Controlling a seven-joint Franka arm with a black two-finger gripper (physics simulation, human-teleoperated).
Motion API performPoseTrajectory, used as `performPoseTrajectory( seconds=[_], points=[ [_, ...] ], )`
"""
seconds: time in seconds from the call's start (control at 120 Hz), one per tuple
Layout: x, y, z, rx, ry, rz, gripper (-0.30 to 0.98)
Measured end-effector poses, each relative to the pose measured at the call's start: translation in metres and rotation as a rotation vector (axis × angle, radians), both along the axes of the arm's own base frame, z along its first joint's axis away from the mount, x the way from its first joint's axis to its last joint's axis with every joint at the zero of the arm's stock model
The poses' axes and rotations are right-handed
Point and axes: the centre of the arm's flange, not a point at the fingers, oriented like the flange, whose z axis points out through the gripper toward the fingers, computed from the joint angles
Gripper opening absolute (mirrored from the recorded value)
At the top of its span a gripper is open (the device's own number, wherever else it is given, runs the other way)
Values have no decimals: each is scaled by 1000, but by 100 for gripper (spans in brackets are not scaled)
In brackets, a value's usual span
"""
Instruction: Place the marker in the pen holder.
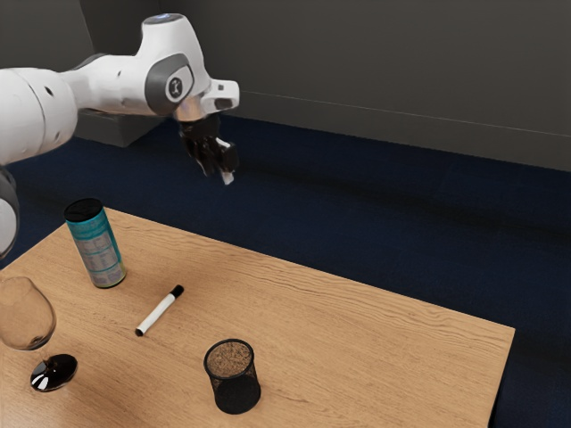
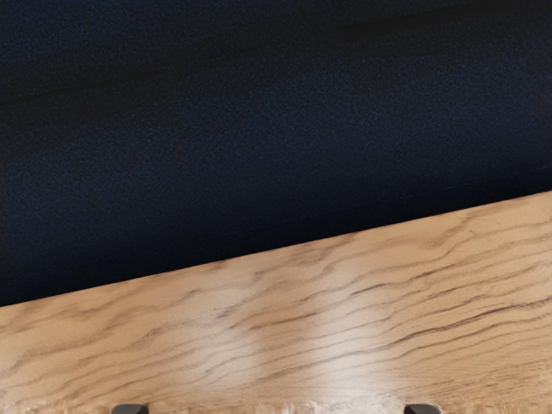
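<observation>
- Exterior view: the hand [image 1: 218, 176] hangs high near the tabletop's [image 1: 357, 312] edge, spread apart and empty, presumably awaiting a grasp.
- The marker [image 1: 159, 311] lies flat between canister [image 1: 100, 254] and pen holder [image 1: 235, 383].
- The pen holder stands upright, mouth upward, suiting a drop from above.

From my end it looks like an office, though I can't be certain. I see dark blue, carpet-like flooring [image 1: 357, 209], a plain grey wall [image 1: 384, 67], and a wood-grained table [image 1: 357, 357] with a marker [image 1: 159, 312] and mesh pen holder [image 1: 235, 390].
</observation>
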Motion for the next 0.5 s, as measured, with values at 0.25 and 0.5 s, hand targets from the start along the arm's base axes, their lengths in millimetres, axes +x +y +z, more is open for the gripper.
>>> performPoseTrajectory(
  seconds=[0.25, 0.5],
  points=[
    [-35, 8, -83, -16, 244, 27, 59],
    [-82, 48, -180, 19, 385, 97, 66]
  ],
)
